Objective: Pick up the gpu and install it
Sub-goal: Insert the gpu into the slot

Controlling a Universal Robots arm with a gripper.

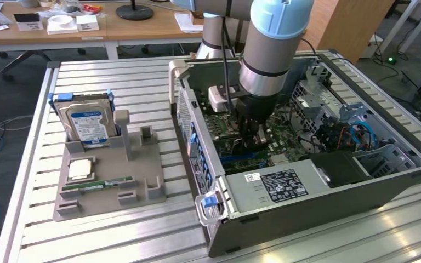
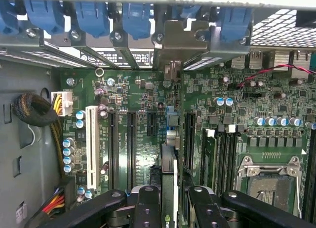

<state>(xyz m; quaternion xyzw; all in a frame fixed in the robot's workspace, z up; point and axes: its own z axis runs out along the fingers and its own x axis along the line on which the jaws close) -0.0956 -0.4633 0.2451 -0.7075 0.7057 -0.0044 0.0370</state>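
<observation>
- pincer [image 2: 175, 208]: partly closed, clamping gpu [image 2: 168, 181] across both flat faces.
- Position of gpu: upright, edge-on, over motherboard [image 2: 133, 90] expansion slots inside computer case [image 1: 328, 208].
- Handling, judged: light, stiff, thin, fragile; best gripped clear of contact edge.

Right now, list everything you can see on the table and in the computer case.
table: one, silver, slatted, under everything
computer case: one, grey, open, on the table
motherboard: one, green, inside the case
holder: one, grey, on the table, exterior view's left of the case
hard drive: one, silver with blue label, upright in the holder
memory stick: one, green, flat in the holder
gpu: one, black, edge-on over the motherboard
end effector: one, black, inside the case, closed on the gpu
arm: one, grey and light blue, reaching into the case
</observation>
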